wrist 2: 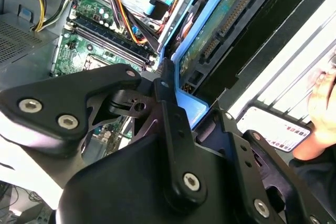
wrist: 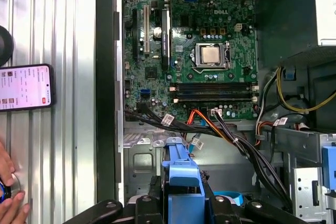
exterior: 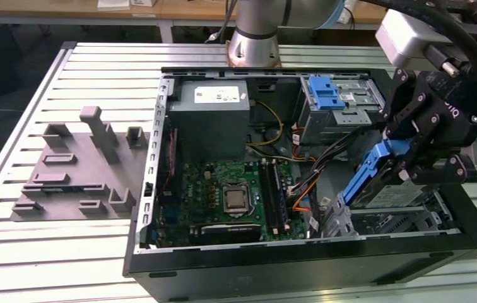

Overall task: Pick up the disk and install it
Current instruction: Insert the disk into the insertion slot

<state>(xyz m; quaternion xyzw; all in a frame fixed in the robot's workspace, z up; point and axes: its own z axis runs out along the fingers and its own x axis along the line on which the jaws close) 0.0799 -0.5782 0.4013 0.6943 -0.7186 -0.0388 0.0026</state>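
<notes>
Over the case's [exterior: 306, 265] right bay, my gripper [exterior: 428, 154] grasps the disk [exterior: 371, 180].
I see it tilted, lower end near the drive cage [exterior: 390, 222], right of the motherboard [exterior: 226, 199].

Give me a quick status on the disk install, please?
Pincer shut on the disk, tilted over the drive bay inside the open case. Cable bundle runs close beside it.

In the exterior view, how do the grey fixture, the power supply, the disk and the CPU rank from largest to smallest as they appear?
1. Grey fixture
2. Power supply
3. Disk, partly hidden by the claw and nearer the camera, so its place is unsure
4. CPU
</notes>
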